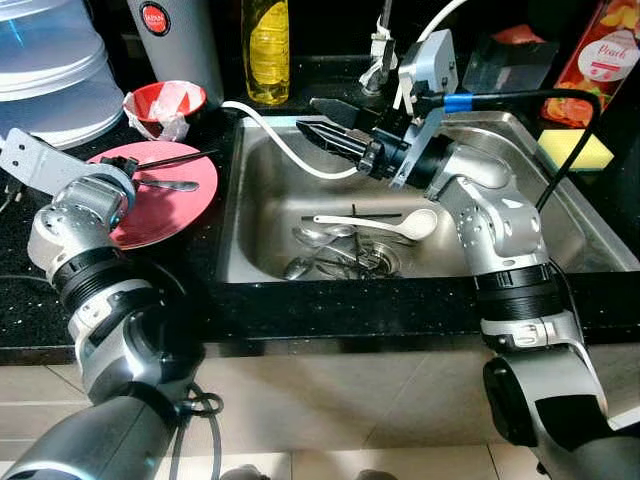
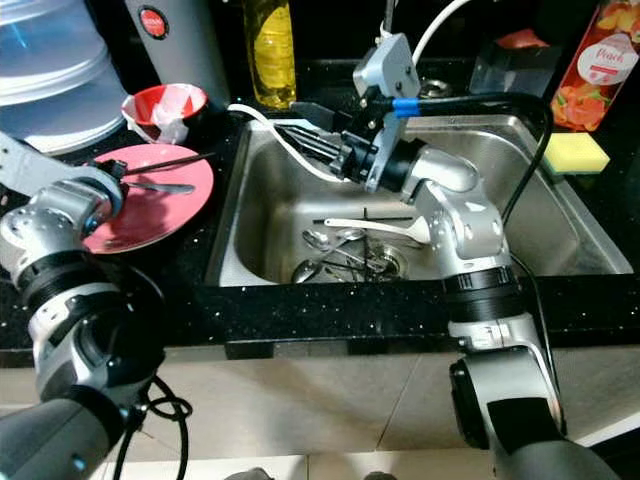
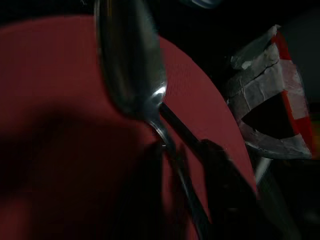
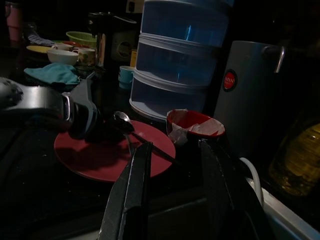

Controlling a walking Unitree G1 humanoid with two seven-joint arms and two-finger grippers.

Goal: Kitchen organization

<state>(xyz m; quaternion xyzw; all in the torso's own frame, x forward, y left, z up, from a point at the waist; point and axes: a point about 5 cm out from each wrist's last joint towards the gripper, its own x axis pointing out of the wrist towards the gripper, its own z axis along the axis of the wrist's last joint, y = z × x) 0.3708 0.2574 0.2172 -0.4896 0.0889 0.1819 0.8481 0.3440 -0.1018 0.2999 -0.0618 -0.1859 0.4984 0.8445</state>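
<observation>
— Over the plate, your left gripper has a spoon pinched by the handle, bowl just above the red surface (the wrist view shows it close). How will it handle?

— Thin steel, stiff, light, and slick; it can swivel in the fingers, so you'd best keep your hold well up the handle.

— And your right gripper?

— It hovers above the sink, fingers a little apart, holding nothing. More spoons lie around the drain, with a white spoon across them.

— Where should you take those?

— By the handles, where they stick clear of the pile; wet metal slips.
</observation>
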